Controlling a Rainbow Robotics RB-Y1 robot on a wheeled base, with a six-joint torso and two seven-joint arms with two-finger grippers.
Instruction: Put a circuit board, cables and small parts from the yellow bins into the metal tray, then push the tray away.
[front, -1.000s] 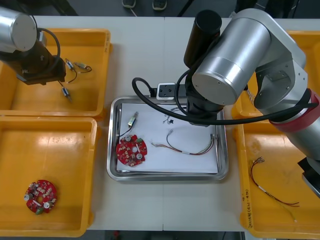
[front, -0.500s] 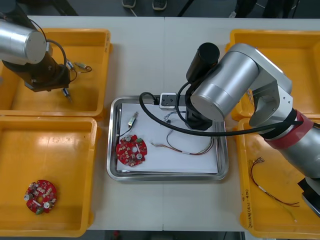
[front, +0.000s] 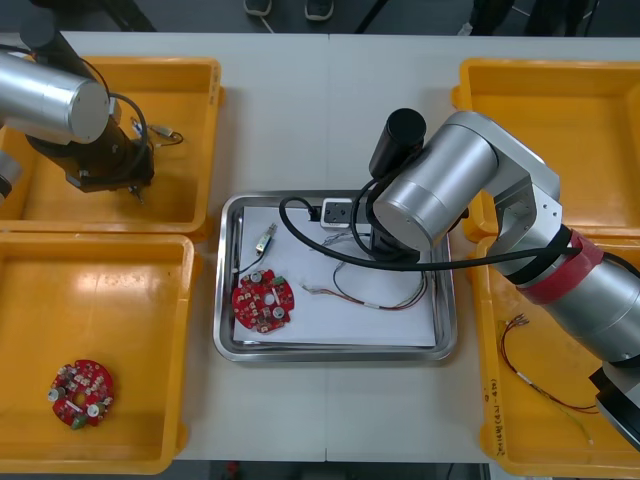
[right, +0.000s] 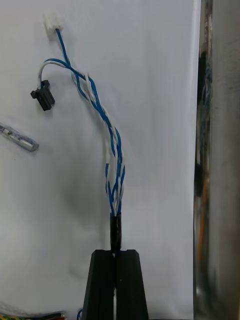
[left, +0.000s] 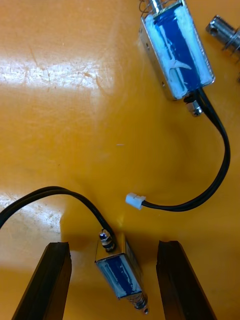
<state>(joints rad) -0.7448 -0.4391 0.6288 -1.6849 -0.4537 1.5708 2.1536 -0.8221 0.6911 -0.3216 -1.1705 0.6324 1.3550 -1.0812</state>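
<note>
Right hand (right: 116, 253) pinches cable (right: 102, 117); left hand (left: 114, 245) straddles small metal part (left: 119, 274).

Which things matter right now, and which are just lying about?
In play: twisted blue and white cable, in shut right hand; blue-wrapped small metal part, inside open left hand; shiny metal tray.
Lying about: round red circuit board, near-left yellow bin; red and yellow cable, near-right yellow bin.

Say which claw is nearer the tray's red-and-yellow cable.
Right. Right claw: over the tray, just beyond the red-and-yellow cable. Left claw: in the far left bin.
</note>
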